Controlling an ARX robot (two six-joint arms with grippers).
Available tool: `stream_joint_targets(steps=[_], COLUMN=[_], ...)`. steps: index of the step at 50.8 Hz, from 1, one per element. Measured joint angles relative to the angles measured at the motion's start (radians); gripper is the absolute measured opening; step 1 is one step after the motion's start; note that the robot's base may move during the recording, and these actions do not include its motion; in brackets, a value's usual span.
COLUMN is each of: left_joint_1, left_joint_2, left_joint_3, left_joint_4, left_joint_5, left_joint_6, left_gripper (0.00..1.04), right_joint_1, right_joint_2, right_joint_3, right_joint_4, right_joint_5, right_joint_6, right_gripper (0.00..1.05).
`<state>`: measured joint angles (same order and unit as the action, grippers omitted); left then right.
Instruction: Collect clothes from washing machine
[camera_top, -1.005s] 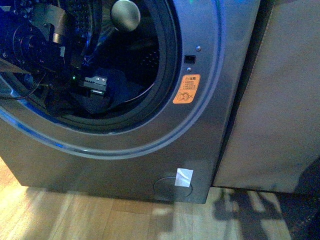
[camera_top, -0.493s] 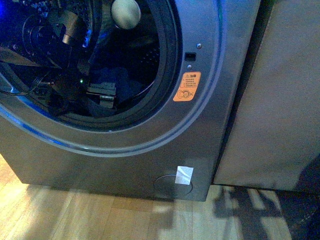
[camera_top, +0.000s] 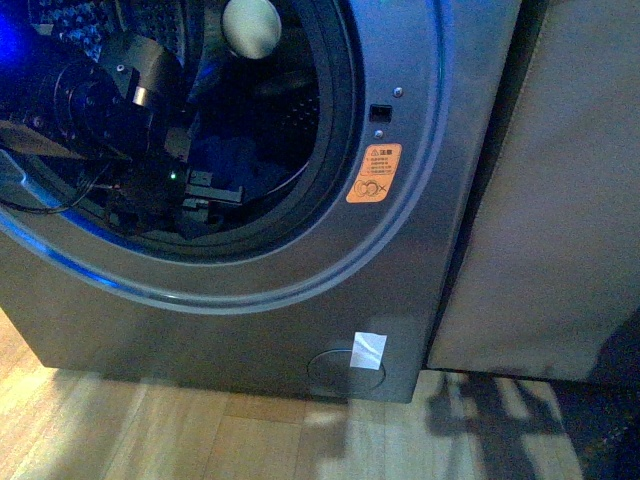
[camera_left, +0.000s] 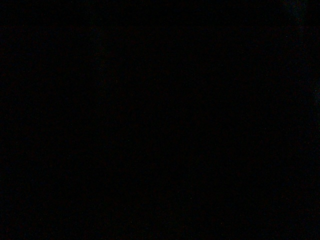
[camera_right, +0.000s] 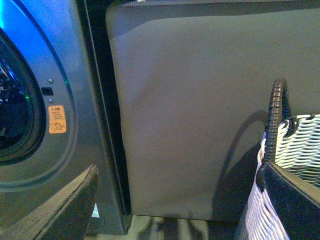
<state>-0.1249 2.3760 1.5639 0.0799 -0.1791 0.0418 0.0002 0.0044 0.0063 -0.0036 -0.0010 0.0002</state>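
Where the steel washing machine (camera_top: 420, 250) curves, soft clothes (camera_top: 235, 160) bunch.

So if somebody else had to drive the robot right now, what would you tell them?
Left pincer: reaching inside the washing machine, low down by the dark blue clothes. It is too dim to tell if it is open or gripping, and its wrist view is dark.
Right pincer: open and empty, outside the machine, with the basket close beside it.
Done: the arm is in at the clothes; none show outside the machine.
Left: grip the clothes, lift them out through the round opening, probably into the basket.
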Motion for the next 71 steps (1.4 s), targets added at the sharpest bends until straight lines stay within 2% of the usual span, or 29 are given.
stream_joint_targets(steps=[7,20,24,31,43,48,54,71], left_joint_1=[0.008,0.018,0.029,0.066,0.080,0.045,-0.008,-0.230], left_joint_2=[-0.042,-0.313,-0.456,-0.680,-0.975,-1.134,-1.201,-1.114], left_joint_3=[-0.111,-0.377,-0.485,-0.631,-0.698,-0.653,-0.567,-0.208], left_joint_4=[0.170,0.321,0.370,0.393,0.330,0.251,0.190,0.027], left_joint_5=[0.081,0.263,0.354,0.498,0.645,0.659,0.649,0.532], left_joint_6=[0.004,0.031,0.040,0.040,0.046,0.053,0.054,0.064], left_gripper=[0.13,0.13,0.13,0.13,0.13,0.13,0.13,0.13], right_joint_1=[0.000,0.000,0.000,0.000,0.000,0.000,0.000,0.000], right_joint_2=[0.000,0.000,0.000,0.000,0.000,0.000,0.000,0.000], right_joint_3=[0.000,0.000,0.000,0.000,0.000,0.000,0.000,0.000], right_joint_4=[0.000,0.000,0.000,0.000,0.000,0.000,0.000,0.000], right_joint_5=[0.000,0.000,0.000,0.000,0.000,0.000,0.000,0.000], right_joint_6=[0.000,0.000,0.000,0.000,0.000,0.000,0.000,0.000], right_gripper=[0.97,0.97,0.97,0.97,0.97,0.97,0.97,0.97])
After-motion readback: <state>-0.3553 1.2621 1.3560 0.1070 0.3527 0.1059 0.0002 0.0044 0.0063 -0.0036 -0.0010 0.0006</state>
